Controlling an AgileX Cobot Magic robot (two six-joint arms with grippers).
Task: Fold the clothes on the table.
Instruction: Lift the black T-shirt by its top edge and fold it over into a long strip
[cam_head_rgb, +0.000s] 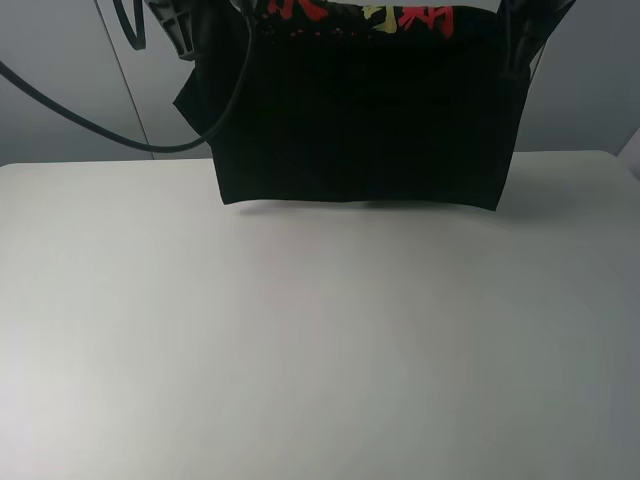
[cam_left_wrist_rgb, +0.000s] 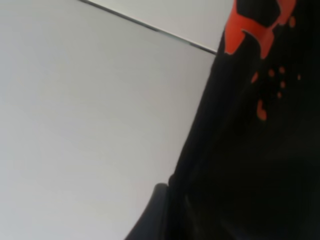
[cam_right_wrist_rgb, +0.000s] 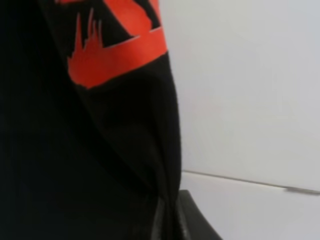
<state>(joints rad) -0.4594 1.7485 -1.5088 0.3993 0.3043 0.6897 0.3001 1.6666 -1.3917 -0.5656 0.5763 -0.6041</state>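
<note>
The black T-shirt (cam_head_rgb: 360, 120) hangs spread out in the air over the far part of the white table (cam_head_rgb: 320, 340). Its red and yellow print is at the top edge of the exterior high view, and its hem casts a thin shadow on the tabletop. My left gripper (cam_head_rgb: 180, 30) holds the shirt's upper left corner and my right gripper (cam_head_rgb: 522, 35) holds its upper right corner. In the left wrist view the cloth (cam_left_wrist_rgb: 250, 150) with red print and dots runs down beside one dark finger (cam_left_wrist_rgb: 150, 217). In the right wrist view the cloth (cam_right_wrist_rgb: 75, 150) is bunched against a finger (cam_right_wrist_rgb: 192, 222).
A black cable (cam_head_rgb: 100, 130) sags from the left arm in front of the grey wall panels (cam_head_rgb: 60, 100) behind the table. The table's far edge runs just behind the hanging shirt.
</note>
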